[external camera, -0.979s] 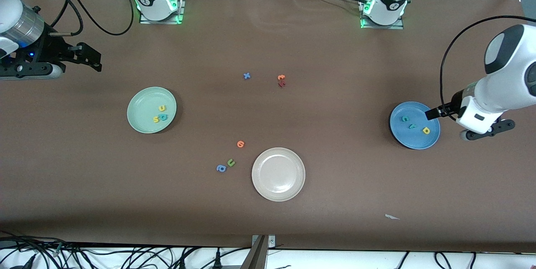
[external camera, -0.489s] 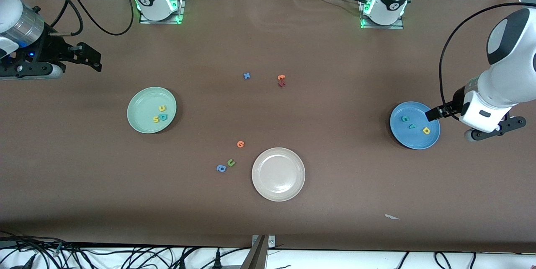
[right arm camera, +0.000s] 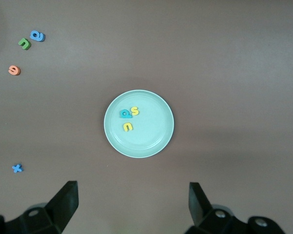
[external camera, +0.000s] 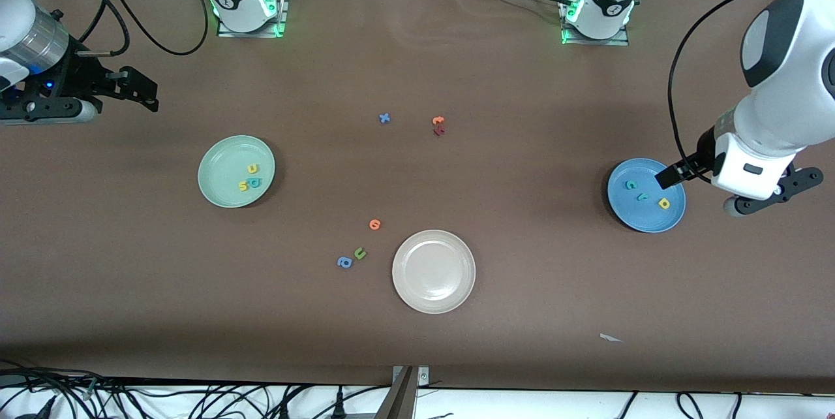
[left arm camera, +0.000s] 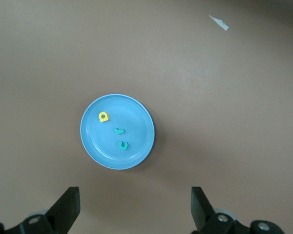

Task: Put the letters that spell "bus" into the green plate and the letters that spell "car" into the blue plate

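Front view: green plate (external camera: 222,174) toward the right arm's end of the table, holding the teal b (external camera: 255,182), yellow u (external camera: 253,169) and yellow s (external camera: 243,186), all three bunched close together. Blue plate (external camera: 642,213) toward the left arm's end, holding the teal c (external camera: 630,185), dark teal r (external camera: 642,196) and yellow a (external camera: 664,203), strung in a loose line, each a little apart.

Left gripper (left arm camera: 134,207) up in the air just off the blue plate's rim, fingers (left arm camera: 68,207) spread wide, nothing between them. Right gripper (right arm camera: 132,204) high over the bare table near that arm's end, farther from the front camera than the green plate, fingers (right arm camera: 66,201) likewise spread and empty; arm waiting.

Beige plate (external camera: 434,271) nearer to the front camera than both other plates, around mid-table. Just beside it, toward the right arm's end: green u (external camera: 359,253) and blue a (external camera: 344,262) nearly touching, orange letter (external camera: 374,224) a bit farther from the camera. Farther still, mid-table: blue x (external camera: 385,118), and apart from it another orange letter (external camera: 438,121) touching a dark red letter (external camera: 439,131). Scrap of white paper (external camera: 610,338) near the table edge closest to the camera.
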Action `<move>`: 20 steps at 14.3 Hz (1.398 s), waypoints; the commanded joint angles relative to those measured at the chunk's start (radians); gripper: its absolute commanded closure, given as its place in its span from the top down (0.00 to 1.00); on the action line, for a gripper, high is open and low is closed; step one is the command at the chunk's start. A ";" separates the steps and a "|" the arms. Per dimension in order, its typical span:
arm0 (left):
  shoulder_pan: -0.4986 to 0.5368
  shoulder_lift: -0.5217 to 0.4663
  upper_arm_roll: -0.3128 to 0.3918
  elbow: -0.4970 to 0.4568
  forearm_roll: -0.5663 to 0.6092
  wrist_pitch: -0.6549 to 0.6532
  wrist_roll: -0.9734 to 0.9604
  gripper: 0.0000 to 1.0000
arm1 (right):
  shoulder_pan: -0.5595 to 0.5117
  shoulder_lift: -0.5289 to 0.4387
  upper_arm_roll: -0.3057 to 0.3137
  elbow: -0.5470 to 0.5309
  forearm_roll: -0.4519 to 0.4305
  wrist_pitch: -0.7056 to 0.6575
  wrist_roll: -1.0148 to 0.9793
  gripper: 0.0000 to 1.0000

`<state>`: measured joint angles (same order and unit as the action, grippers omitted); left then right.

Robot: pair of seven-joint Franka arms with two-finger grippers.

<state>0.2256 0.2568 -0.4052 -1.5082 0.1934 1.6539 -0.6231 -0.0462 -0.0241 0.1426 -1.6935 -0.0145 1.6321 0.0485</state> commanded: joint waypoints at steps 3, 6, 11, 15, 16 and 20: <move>-0.101 -0.099 0.158 -0.026 -0.081 -0.042 0.242 1.00 | -0.009 -0.004 0.008 0.005 0.002 -0.003 0.007 1.00; -0.091 -0.123 0.160 -0.024 -0.081 -0.054 0.408 1.00 | -0.009 -0.004 0.008 0.005 0.002 -0.003 0.007 1.00; -0.088 -0.131 0.192 -0.001 -0.084 -0.048 0.538 1.00 | -0.009 -0.004 0.008 0.005 0.002 -0.003 0.007 1.00; -0.088 -0.125 0.195 0.046 -0.081 -0.049 0.536 1.00 | -0.009 -0.004 0.008 0.005 0.002 -0.003 0.007 1.00; -0.085 -0.126 0.197 0.046 -0.081 -0.052 0.537 1.00 | -0.009 -0.004 0.008 0.005 0.002 -0.003 0.007 1.00; -0.069 -0.126 0.195 0.046 -0.081 -0.054 0.543 1.00 | -0.009 -0.004 0.008 0.005 0.001 -0.003 0.005 1.00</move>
<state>0.1434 0.1389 -0.2146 -1.4678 0.1417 1.6103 -0.1121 -0.0462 -0.0241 0.1426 -1.6934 -0.0145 1.6321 0.0485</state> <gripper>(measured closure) 0.000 0.000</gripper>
